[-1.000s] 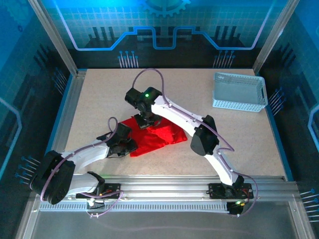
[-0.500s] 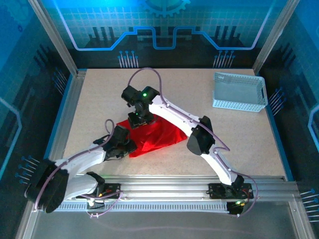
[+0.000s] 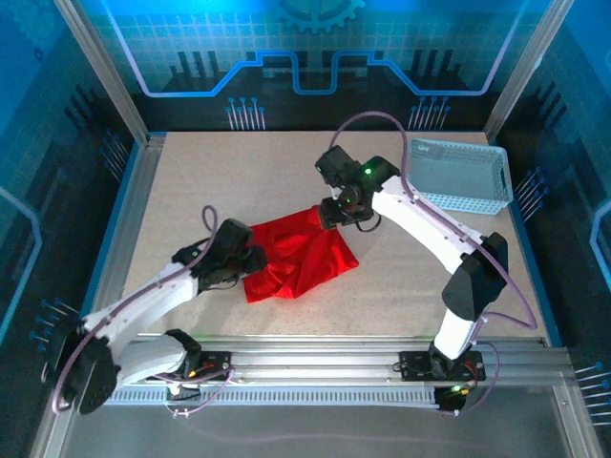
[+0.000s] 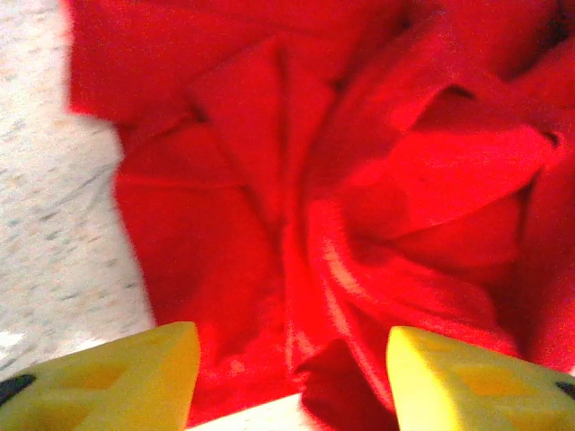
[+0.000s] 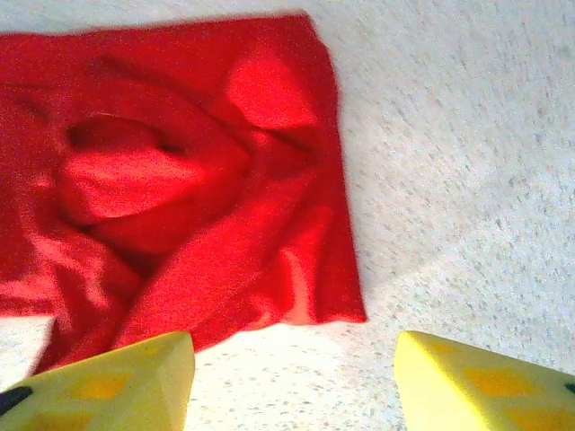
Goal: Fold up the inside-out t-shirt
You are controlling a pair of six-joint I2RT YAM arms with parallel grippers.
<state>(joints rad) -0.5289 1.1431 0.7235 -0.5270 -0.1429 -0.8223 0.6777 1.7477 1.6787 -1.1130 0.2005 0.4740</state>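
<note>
Blurred t-shirt (image 4: 296, 206), cropped top and right

Bright even light, bluish glow around, soft blur in both wrist views

The right arm has swung from the middle of the frame toward the right side. The right gripper (image 3: 334, 212) has left the upper left part of the inside-out t-shirt (image 3: 301, 260) for its upper right corner, and its jaws have parted. The left gripper (image 3: 253, 260) has shifted up and right at the cloth's left edge and opened wider. The creased upper half of the shirt, earlier under the arm, is now uncovered.
</note>
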